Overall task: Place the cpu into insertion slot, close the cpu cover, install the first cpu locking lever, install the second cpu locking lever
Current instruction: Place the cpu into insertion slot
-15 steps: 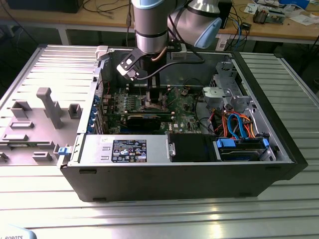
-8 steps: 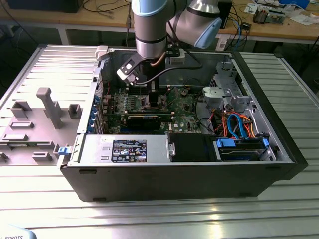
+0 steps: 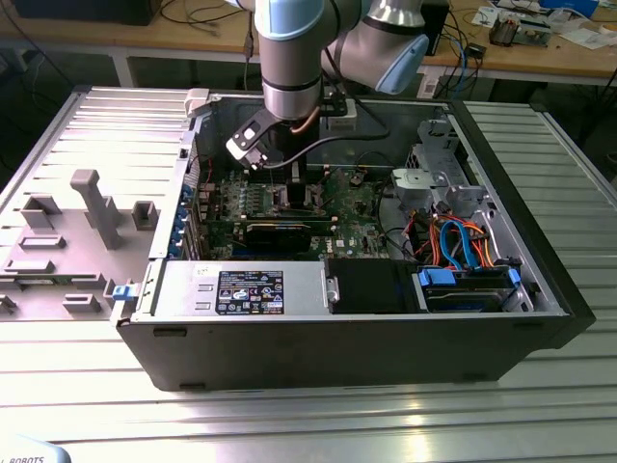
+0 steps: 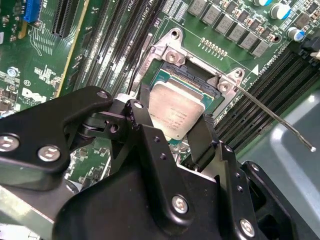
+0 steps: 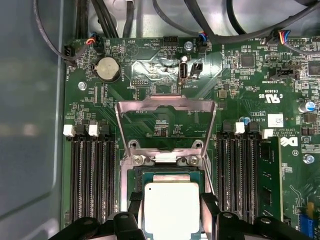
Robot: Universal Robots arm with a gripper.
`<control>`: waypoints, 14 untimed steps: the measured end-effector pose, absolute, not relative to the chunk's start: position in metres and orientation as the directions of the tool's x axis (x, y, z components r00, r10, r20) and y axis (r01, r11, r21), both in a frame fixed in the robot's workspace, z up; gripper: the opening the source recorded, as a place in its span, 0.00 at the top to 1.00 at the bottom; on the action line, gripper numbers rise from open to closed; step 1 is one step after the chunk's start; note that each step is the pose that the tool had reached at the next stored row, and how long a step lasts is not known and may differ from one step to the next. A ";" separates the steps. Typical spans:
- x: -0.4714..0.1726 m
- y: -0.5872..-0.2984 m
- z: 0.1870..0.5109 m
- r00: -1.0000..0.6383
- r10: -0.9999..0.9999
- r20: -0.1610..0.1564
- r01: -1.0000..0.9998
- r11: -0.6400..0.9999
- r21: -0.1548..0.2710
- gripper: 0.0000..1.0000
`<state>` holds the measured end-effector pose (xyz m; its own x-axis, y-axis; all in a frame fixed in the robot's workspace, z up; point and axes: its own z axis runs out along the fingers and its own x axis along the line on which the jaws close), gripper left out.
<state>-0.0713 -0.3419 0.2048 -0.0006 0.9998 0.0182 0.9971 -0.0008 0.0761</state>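
The cpu (image 5: 171,210), a square chip with a dull grey metal face, sits between my gripper's (image 5: 171,206) two black fingers (image 5: 136,207), which press its opposite edges. It lies low over the insertion slot (image 5: 165,176), whose teal inner edge shows beyond the chip; whether it is fully seated I cannot tell. In the second wrist view the cpu (image 4: 175,110) is held the same way by the gripper (image 4: 175,114) over the insertion slot (image 4: 177,76). The cpu cover (image 5: 165,104), a silver frame, stands swung open behind the socket. A thin locking lever (image 4: 270,112) sticks out, unlatched. In the exterior view the gripper (image 3: 294,181) reaches down onto the green motherboard (image 3: 362,207).
Long black memory slots (image 5: 92,175) flank the socket on both sides. A long black card (image 3: 280,233), the power supply (image 3: 246,289) and drive cables (image 3: 463,241) crowd the open case (image 3: 540,280). A grey fixture (image 3: 92,207) stands on the table at the exterior view's left.
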 end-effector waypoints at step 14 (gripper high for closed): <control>-0.071 -0.340 0.200 0.009 1.000 0.018 0.997 -0.010 0.076 0.46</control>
